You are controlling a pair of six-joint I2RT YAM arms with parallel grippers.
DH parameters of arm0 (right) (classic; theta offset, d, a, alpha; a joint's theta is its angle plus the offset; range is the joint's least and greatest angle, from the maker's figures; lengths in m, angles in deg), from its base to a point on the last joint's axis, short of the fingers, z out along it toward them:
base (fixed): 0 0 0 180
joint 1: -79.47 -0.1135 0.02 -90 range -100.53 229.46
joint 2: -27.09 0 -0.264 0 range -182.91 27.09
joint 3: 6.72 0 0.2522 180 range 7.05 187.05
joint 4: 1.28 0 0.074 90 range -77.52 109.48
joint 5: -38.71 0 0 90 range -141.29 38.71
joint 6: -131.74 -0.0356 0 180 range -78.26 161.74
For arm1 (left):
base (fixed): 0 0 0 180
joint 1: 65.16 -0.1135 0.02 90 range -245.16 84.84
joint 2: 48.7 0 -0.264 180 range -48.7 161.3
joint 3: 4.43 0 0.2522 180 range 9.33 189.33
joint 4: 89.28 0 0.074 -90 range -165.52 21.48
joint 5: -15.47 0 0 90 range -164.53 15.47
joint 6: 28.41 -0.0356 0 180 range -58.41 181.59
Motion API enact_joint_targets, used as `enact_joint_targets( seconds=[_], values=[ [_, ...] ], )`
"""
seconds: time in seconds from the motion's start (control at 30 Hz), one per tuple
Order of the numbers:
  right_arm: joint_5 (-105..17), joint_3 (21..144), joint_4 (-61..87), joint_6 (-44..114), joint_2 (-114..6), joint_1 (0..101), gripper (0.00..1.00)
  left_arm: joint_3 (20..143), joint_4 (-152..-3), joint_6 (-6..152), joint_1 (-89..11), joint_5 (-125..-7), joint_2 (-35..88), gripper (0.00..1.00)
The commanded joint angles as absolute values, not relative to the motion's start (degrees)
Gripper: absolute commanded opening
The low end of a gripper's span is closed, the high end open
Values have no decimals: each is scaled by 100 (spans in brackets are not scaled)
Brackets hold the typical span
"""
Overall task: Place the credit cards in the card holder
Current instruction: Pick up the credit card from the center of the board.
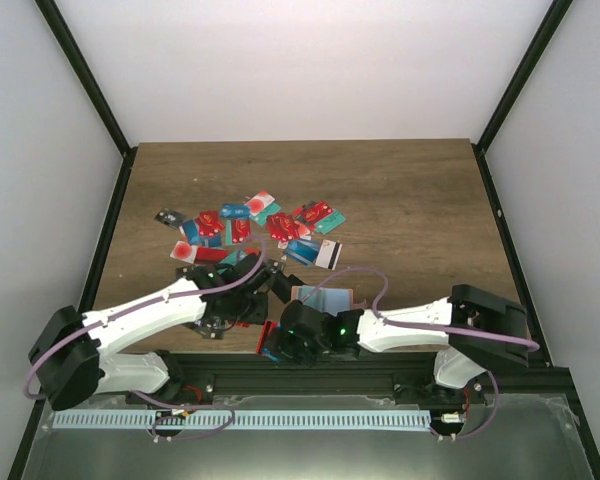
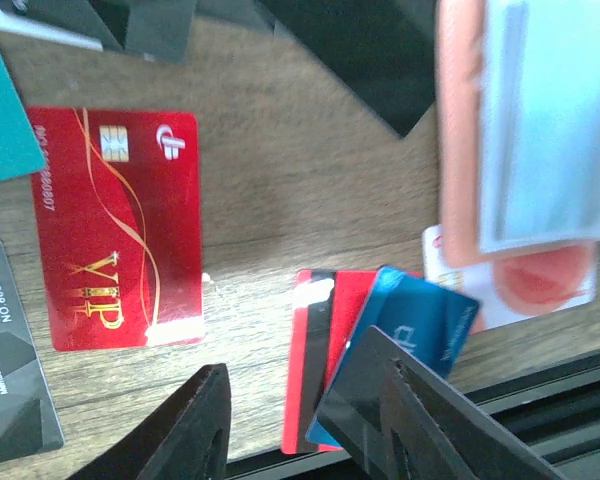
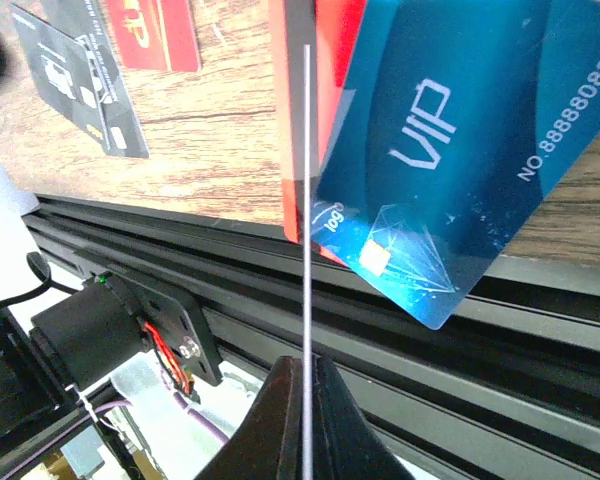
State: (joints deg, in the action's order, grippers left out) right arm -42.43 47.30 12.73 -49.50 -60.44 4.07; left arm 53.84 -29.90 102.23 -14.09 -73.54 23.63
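The tan card holder (image 1: pixel 325 298), with a clear window, lies near the table's front edge; it also shows in the left wrist view (image 2: pixel 458 130). Several credit cards (image 1: pixel 255 225) are scattered behind it. My right gripper (image 3: pixel 307 365) is shut on a thin card (image 3: pixel 307 180) seen edge-on, held over the front edge (image 1: pixel 278 345). Below it a blue VIP card (image 3: pixel 460 140) overlaps a red striped card (image 3: pixel 315 100) and juts over the edge. My left gripper (image 2: pixel 300 440) is open and empty, just above these two cards (image 2: pixel 315 360), left of the holder (image 1: pixel 238 312).
A red VIP card (image 2: pixel 115 230) and a black card (image 2: pixel 10 360) lie left of my left gripper. A black metal rail (image 3: pixel 410 330) runs along the table's front edge. Black frame posts (image 1: pixel 110 230) border the table's sides.
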Motion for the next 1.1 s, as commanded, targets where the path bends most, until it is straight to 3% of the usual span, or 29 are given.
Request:
enact_joint_targets(
  seconds=[0.0, 0.4, 0.77, 1.07],
  values=[
    [-4562, 4895, 1668, -4726, -5709, 430, 1, 5804, -2662, 10493, -1474, -7531, 1928, 45],
    [-5159, 4508, 1267, -4413, -4355, 939, 1, 6466, -2966, 11623, -1526, -7286, 583, 56],
    [-6113, 4204, 624, -3971, -2719, 1338, 1, 6078, -5040, 12176, -1702, -6372, -89, 65],
    [-6360, 4218, 15, -3577, -2290, 1373, 1, 5835, -6279, 12660, -1841, -5844, 60, 65]
  ],
)
